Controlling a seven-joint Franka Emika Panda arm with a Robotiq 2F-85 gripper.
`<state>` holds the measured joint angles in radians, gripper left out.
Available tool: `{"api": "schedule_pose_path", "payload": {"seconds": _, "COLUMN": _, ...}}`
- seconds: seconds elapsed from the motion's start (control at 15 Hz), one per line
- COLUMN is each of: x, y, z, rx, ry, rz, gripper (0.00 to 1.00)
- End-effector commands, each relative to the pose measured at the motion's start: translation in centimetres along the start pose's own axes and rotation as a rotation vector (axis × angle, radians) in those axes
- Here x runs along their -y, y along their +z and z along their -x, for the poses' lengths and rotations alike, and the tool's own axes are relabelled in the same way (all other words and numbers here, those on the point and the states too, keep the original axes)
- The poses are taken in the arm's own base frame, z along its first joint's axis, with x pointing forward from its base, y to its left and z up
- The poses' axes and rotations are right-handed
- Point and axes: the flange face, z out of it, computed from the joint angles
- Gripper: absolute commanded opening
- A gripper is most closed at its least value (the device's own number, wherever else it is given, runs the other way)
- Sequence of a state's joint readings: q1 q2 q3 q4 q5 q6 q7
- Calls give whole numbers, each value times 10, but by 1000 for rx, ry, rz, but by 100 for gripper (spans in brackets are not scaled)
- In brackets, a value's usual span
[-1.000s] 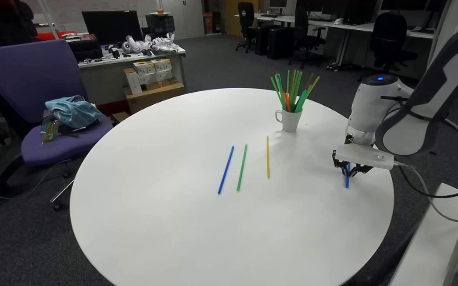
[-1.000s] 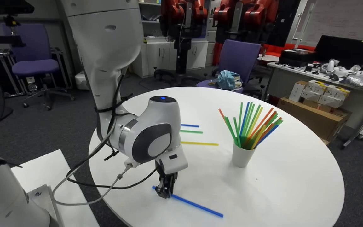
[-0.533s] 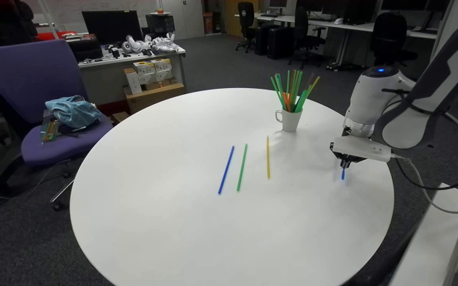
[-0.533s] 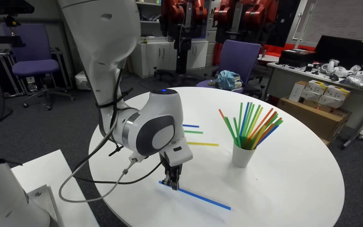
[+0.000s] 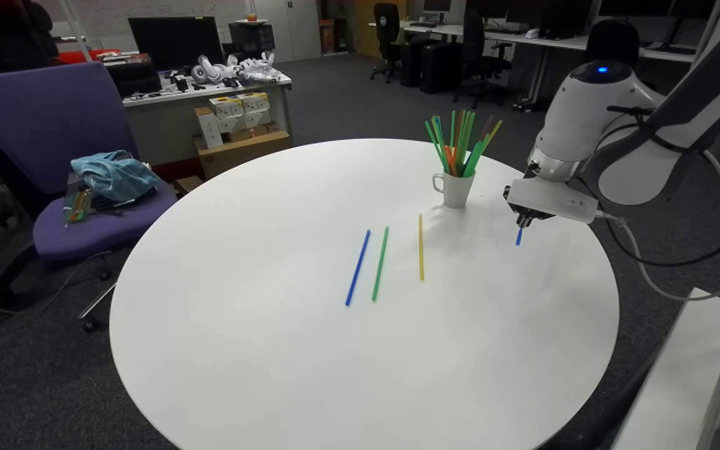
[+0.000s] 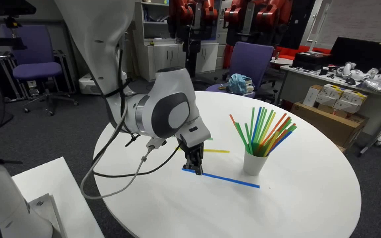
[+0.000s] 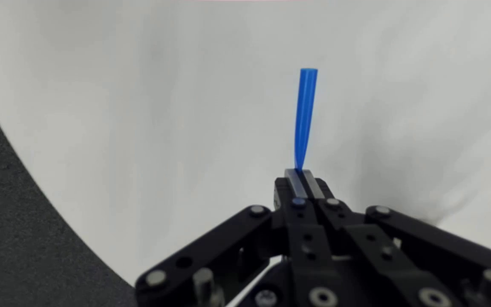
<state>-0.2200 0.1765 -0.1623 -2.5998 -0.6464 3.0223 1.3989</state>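
Observation:
My gripper (image 7: 300,172) is shut on a blue straw (image 7: 306,106), which is pinched flat where the fingertips meet. In an exterior view the held straw (image 6: 232,180) runs nearly level above the table, its long end pointing toward the white mug (image 6: 255,163). Only a short blue end shows under the gripper (image 5: 524,222) in an exterior view. The mug (image 5: 456,190) is filled with several straws of green, orange, yellow and blue. On the tabletop lie another blue straw (image 5: 358,267), a green straw (image 5: 380,264) and a yellow straw (image 5: 421,247), side by side.
All of this is on a round white table (image 5: 335,362). A lower white stand (image 5: 697,369) adjoins it near the arm's base. Loose cables (image 6: 111,177) hang from the arm. A purple chair (image 5: 54,125) stands beyond the table's far side.
The jaws have closed on the blue straw, lifting it from the table and carrying it nearer the mug. The blue straw on the table has shifted very slightly.

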Motion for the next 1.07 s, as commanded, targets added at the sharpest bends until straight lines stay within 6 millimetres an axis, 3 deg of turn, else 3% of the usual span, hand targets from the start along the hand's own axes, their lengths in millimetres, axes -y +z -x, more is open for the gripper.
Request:
{"api": "schedule_pose_path", "payload": {"seconds": 0.0, "x": 4, "y": 6, "z": 44, "rx": 120, "ry": 54, "rz": -51, "gripper": 0}}
{"api": "schedule_pose_path", "payload": {"seconds": 0.2, "x": 38, "y": 27, "z": 74, "rx": 249, "ry": 115, "rz": -70, "gripper": 0}}
{"api": "schedule_pose_path", "payload": {"seconds": 0.33, "x": 70, "y": 25, "z": 74, "rx": 342, "ry": 156, "rz": -95, "gripper": 0}}
{"api": "schedule_pose_path", "payload": {"seconds": 0.67, "x": 103, "y": -37, "z": 25, "rx": 445, "ry": 198, "rz": -161, "gripper": 0}}
{"api": "schedule_pose_path", "payload": {"seconds": 1.0, "x": 122, "y": -100, "z": -27, "rx": 512, "ry": 232, "rz": -255, "gripper": 0}}
